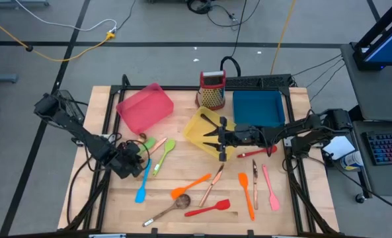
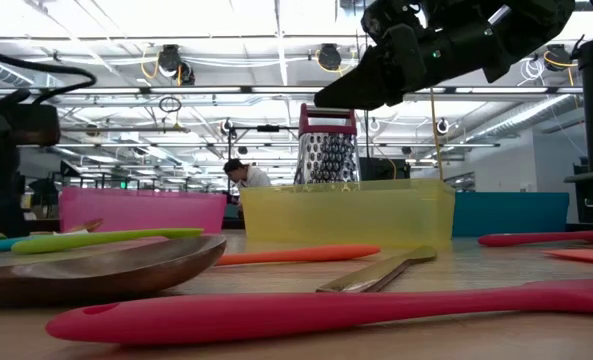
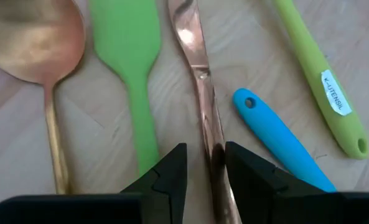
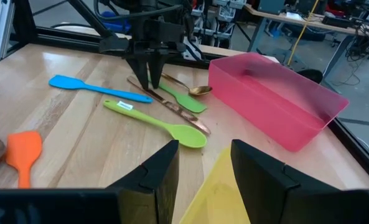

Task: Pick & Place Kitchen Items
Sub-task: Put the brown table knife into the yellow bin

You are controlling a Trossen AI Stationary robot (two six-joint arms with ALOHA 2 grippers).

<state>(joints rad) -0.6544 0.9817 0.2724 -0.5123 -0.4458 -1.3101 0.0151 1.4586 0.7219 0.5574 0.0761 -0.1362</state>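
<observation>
In the low view, a pink spatula (image 2: 306,312) lies nearest on the bench (image 1: 110,205), with a brown spoon (image 2: 96,272) just behind it. Farther back, the left gripper (image 3: 204,163) is down at the bench surface. Its jaws are narrowly open and stand on both sides of a copper knife (image 3: 204,106); I cannot tell if they touch it. A green spatula (image 3: 131,74) and a copper spoon (image 3: 38,43) lie on one side of the knife, a blue spatula (image 3: 280,140) and a green spoon (image 3: 321,81) on the other. The right gripper (image 1: 221,137) hangs above the yellow tray (image 1: 194,127), its jaws open and holding nothing. The pink tray (image 1: 145,107) stands at the far left, and the blue tray (image 1: 258,108) and the grater (image 1: 212,90) are at the far edge.
</observation>
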